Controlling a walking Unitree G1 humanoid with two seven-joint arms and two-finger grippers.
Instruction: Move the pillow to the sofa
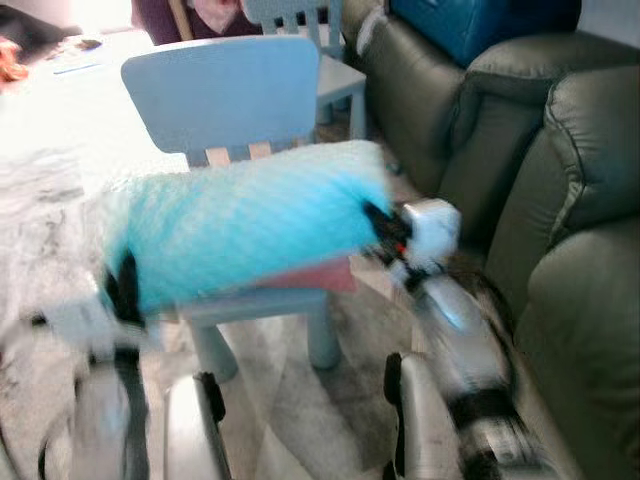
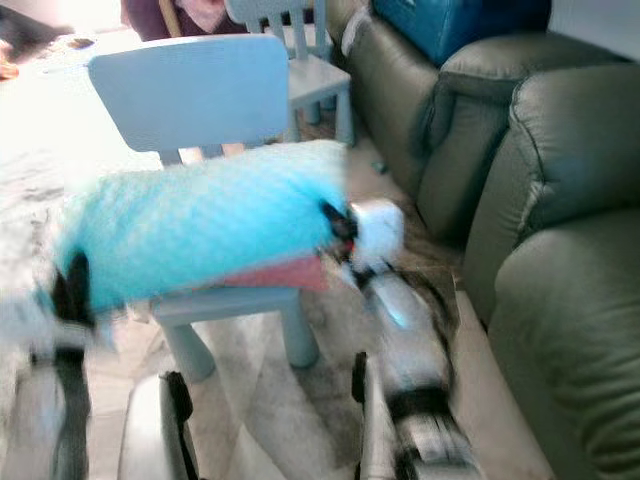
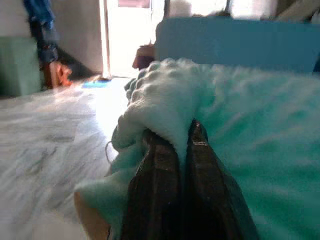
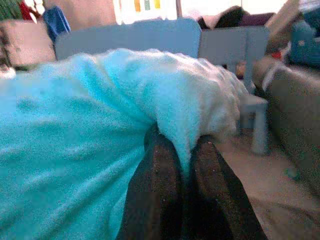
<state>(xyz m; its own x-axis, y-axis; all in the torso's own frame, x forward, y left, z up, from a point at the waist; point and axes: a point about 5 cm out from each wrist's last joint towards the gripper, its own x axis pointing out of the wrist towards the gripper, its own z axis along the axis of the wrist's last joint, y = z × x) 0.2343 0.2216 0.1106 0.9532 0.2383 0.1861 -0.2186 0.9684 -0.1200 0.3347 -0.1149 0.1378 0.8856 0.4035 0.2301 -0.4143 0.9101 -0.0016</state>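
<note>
left gripper (image 3: 172, 145) pinching pillow (image 1: 240, 225) end | right gripper (image 4: 182, 150) clamped on other end | risk: thin fabric pinches slip, dropping it short of sofa (image 1: 560, 200)

A pale blue child's chair (image 1: 225, 95) stands on the marble floor (image 1: 290, 400), another chair (image 1: 335, 70) behind it.

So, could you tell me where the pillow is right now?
The turquoise pillow is held up between the left end effector and right end effector, over the blue chair, with the sofa to its right.
</note>
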